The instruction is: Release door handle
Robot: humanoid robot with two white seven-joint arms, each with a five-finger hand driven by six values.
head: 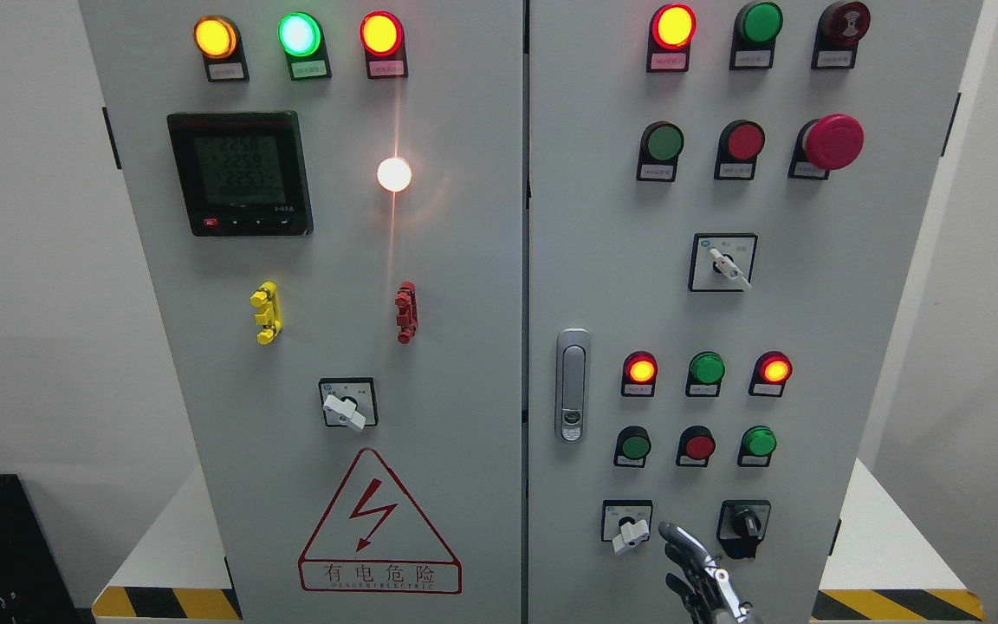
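Note:
The silver door handle [572, 384] sits flush and upright on the left edge of the cabinet's right door [819, 329]. My right hand [691, 568] rises from the bottom edge, well below and to the right of the handle, apart from it. Its fingers [670, 531] are stretched out and loose, holding nothing, in front of the lower row of rotary switches. Both doors look closed, with a narrow seam between them. My left hand does not show.
A white rotary switch [629, 529] and a black rotary switch [746, 524] flank my fingers. Lit lamps and push buttons cover both doors. The left door carries a meter [241, 173] and a red warning triangle [378, 524]. Striped floor edges [897, 604] lie at both sides.

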